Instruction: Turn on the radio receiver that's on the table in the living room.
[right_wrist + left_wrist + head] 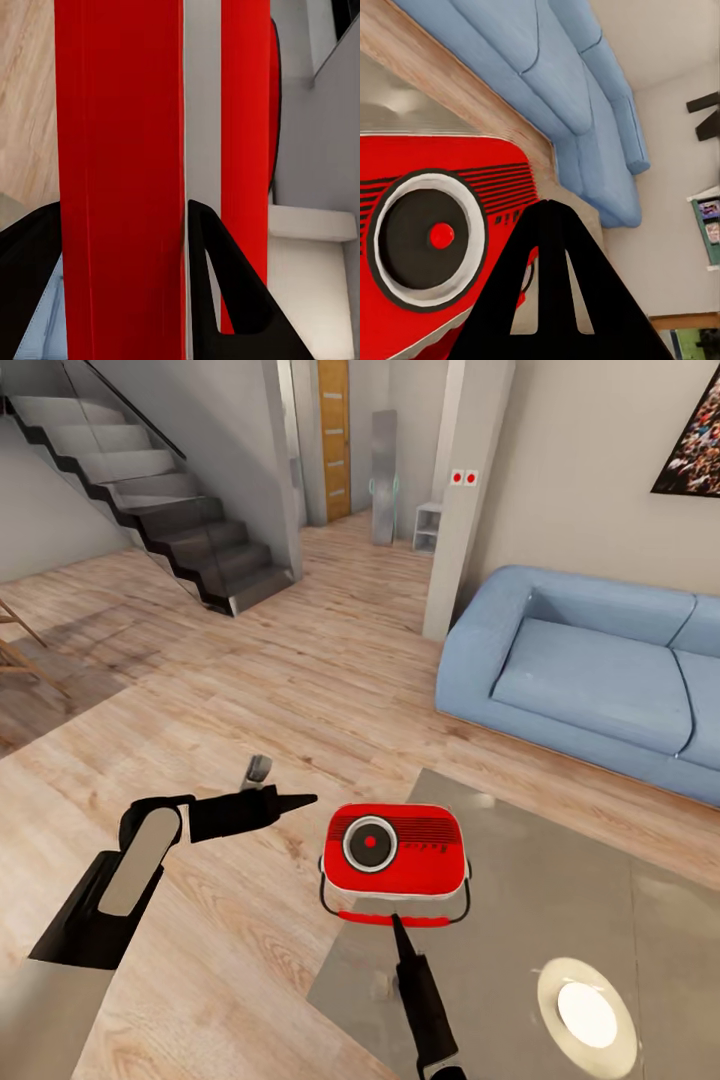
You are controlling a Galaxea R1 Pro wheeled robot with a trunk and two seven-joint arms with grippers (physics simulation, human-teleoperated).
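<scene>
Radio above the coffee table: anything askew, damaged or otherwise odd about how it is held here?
The red radio is held up in the air above the glossy table. No damage or spill visible. The right gripper holds its body between the fingers; the left gripper hangs beside it over the floor.

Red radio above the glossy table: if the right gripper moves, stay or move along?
The radio looks rigid and boxy, so probably stiff. It is held between the right gripper's fingers, off the table, so it would move with that gripper.
</scene>
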